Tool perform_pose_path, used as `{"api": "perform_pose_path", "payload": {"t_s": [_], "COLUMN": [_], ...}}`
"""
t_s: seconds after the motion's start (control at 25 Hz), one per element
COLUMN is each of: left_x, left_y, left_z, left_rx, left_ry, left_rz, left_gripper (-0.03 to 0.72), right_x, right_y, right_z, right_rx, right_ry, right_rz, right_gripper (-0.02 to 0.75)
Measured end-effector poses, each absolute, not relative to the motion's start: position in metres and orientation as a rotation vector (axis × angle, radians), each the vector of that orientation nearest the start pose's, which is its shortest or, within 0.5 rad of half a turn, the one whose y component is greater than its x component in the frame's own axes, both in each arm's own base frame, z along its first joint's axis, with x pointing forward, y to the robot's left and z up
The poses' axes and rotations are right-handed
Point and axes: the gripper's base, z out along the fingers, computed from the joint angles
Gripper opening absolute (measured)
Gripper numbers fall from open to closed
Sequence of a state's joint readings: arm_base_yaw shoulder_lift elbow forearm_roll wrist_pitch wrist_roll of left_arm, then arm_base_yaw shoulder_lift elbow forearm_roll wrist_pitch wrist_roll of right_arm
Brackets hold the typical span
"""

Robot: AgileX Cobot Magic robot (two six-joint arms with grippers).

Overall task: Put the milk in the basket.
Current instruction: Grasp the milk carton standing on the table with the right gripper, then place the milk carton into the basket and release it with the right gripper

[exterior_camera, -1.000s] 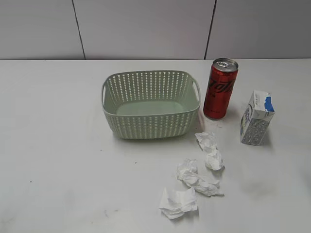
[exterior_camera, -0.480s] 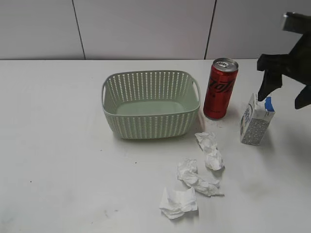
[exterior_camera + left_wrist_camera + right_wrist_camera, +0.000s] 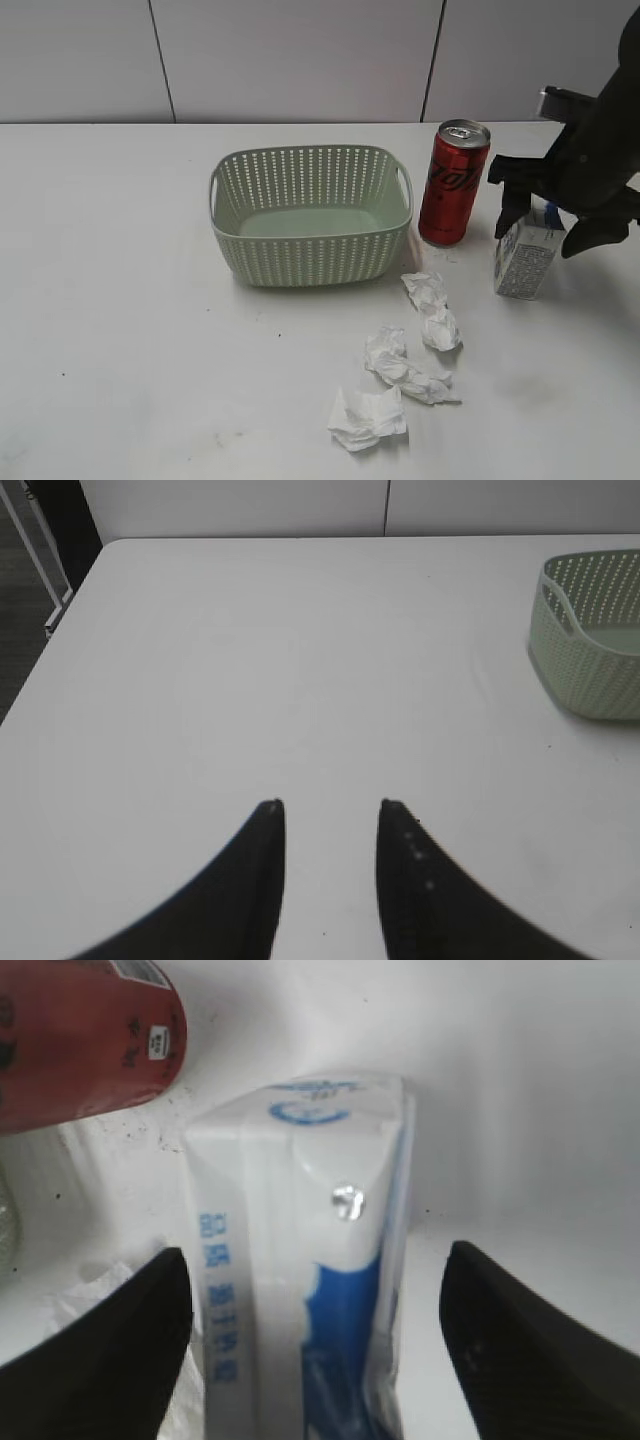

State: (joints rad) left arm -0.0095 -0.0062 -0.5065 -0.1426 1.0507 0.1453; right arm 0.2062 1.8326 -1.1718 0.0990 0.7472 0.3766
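Basket [image 3: 310, 215]: pale sage green, sides perforated in a regular lattice of small slots. Can [image 3: 453, 184]: red with black lettering, silver top. Milk [image 3: 527, 258]: white carton, blue patch at top corner, blue lettering down one face, grey printed side panel; small silver foil spot on the top seen in the right wrist view. Tissues [image 3: 398, 365]: white, crumpled. Table [image 3: 120, 300]: white with faint dark specks. Both grippers [image 3: 560, 222] [image 3: 328, 820]: black. Wall panels [image 3: 300, 60]: light grey, dark seams.

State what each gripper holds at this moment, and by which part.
Nothing is held. The right gripper is open, one finger on each side of the milk carton without touching it. The left gripper is open over bare table.
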Motion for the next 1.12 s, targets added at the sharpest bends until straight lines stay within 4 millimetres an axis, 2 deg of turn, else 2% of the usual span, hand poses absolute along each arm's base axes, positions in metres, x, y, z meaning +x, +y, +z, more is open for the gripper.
{"api": "perform_pose_path", "payload": {"t_s": [0.12,0.2,0.24,0.36,0.4,0.68,0.8,1.12], "left_x": [-0.007,-0.007,-0.007,-0.007,-0.007,-0.007,-0.007,-0.007], "left_y": [-0.011,-0.011,-0.011,-0.011,-0.011,-0.011,-0.011,-0.011], "left_z": [0.28,0.28,0.28,0.28,0.28,0.28,0.28,0.28], "left_rx": [0.163,0.163,0.163,0.163,0.163,0.163,0.163,0.163], "left_ry": [2.008,2.008,2.008,2.008,2.008,2.008,2.008,2.008], "left_rz": [-0.084,-0.084,-0.084,-0.084,-0.084,-0.084,-0.084,-0.084], "left_gripper": [0.235,0.235,0.235,0.235,0.235,0.235,0.235,0.235], "right_x": [0.348,0.349,0.349,0.349,0.349,0.347,0.341,0.308], "right_y": [0.079,0.08,0.08,0.08,0.08,0.079,0.077,0.067], "right_z": [0.17,0.166,0.165,0.165,0.165,0.168,0.182,0.249], "right_rx": [0.361,0.381,0.386,0.398,0.4,0.396,0.365,0.104], "right_ry": [2.921,2.931,2.932,2.936,2.937,2.946,2.947,2.911], "right_rz": [0.205,0.205,0.205,0.21,0.209,0.203,0.177,0.13], "right_gripper": [0.593,0.566,0.54,0.373,0.345,0.347,0.347,0.346]}}
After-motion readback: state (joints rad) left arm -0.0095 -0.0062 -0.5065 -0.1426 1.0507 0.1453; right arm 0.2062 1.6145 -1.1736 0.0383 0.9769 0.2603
